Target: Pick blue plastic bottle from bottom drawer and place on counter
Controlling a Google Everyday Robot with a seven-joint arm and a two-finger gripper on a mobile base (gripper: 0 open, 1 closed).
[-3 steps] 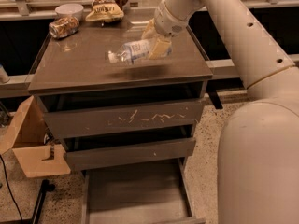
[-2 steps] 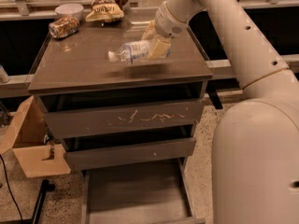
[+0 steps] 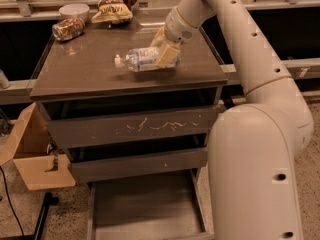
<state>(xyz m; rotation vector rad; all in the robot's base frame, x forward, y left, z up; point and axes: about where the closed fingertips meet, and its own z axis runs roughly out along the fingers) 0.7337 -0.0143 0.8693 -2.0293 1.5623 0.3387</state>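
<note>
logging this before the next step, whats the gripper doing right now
Gripper: closed on the blue plastic bottle, holding it sideways, low over the counter.

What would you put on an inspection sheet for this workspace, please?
Surface: counter, glossy, carrying items.
Job's things: blue plastic bottle held on its side just above the counter, cap leftward; bottom drawer pulled out.
Clutter: can, bowl, snack bag toward the counter's far-left corner.
Grippers: gripper at the bottle's base end.
Cables: black cable on floor, lower left.
Surroundings: cardboard box left of the counter.
</note>
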